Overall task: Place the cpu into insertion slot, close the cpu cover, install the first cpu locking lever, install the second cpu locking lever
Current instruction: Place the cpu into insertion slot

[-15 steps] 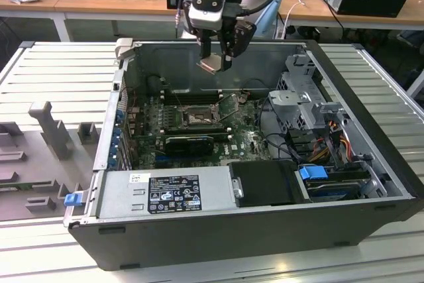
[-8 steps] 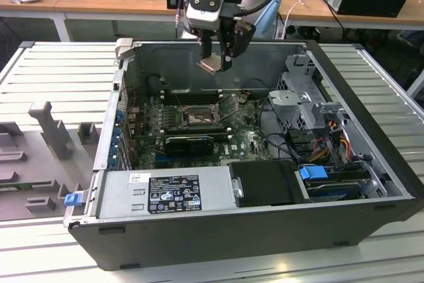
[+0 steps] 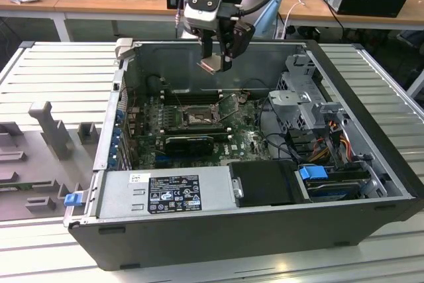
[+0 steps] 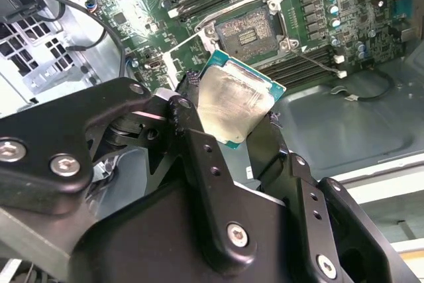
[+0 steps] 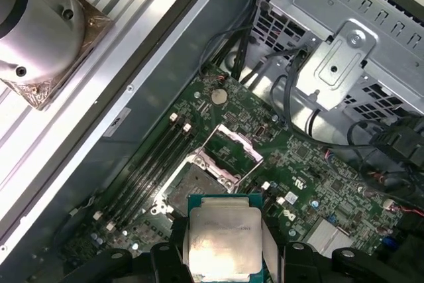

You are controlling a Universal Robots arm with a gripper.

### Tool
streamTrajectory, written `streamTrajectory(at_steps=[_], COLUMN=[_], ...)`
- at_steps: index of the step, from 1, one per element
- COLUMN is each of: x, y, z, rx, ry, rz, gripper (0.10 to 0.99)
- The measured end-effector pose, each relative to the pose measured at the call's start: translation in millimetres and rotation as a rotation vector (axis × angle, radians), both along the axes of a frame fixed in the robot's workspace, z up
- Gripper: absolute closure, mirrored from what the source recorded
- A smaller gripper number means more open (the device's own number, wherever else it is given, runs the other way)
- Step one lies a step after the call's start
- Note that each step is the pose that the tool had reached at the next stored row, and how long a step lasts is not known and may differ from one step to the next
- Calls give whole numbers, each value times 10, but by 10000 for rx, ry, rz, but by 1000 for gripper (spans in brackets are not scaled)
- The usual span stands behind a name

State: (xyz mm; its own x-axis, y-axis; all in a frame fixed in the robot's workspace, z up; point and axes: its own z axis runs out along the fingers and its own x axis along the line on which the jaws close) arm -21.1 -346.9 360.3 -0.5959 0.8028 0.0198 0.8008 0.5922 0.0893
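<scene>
Two fingers (image 4: 197, 147) of the gripper (image 3: 218, 62) clamped the chip (image 4: 235, 107) by opposite edges, its metal face tilted. The socket (image 4: 250, 31) lay uncovered, below the chip and well apart from it. The cover (image 5: 244, 152) stood raised along one side of the socket, so the chip's way led downward.

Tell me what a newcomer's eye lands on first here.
The black hand hovers over the open computer case, pinching a square silvery chip. Below it on the green board, the dark socket lies bare, its metal cover swung open beside it.
</scene>
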Motion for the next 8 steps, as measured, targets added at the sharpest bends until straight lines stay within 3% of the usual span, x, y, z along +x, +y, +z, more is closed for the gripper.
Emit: streamTrajectory(at_steps=[8], x=[0], y=[0], z=[0], rx=[0], ry=[1], rz=[-453], gripper=[557])
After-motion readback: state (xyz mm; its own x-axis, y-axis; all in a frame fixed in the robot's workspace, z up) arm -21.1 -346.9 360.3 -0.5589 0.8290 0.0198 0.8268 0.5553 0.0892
